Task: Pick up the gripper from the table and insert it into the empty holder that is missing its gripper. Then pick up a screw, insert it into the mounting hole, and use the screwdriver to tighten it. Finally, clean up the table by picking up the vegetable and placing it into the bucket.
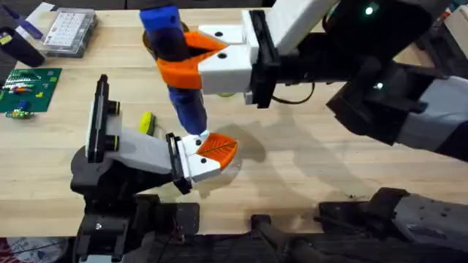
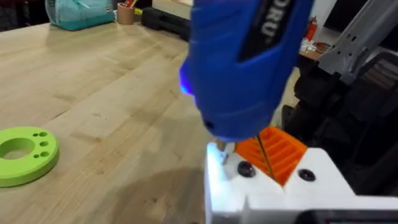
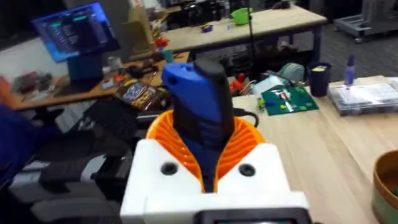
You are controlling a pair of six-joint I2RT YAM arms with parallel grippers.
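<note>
Between the orange ribbed pads of the right claw (image 1: 191,57) sits the blue screwdriver (image 1: 178,66), gripped by its thick handle and standing nearly upright. Its tip meets the white end block of the holder (image 1: 146,152). Beside that tip, the orange leaf-shaped gripper (image 1: 218,148) sits on the block. The left claw (image 2: 273,162) rests under the screwdriver; it is shut. Left of the holder lies a green circuit board (image 1: 28,89) on the table (image 1: 307,161).

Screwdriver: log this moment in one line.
right gripper shut on screwdriver | tip at holder block | orange gripper seated
</note>
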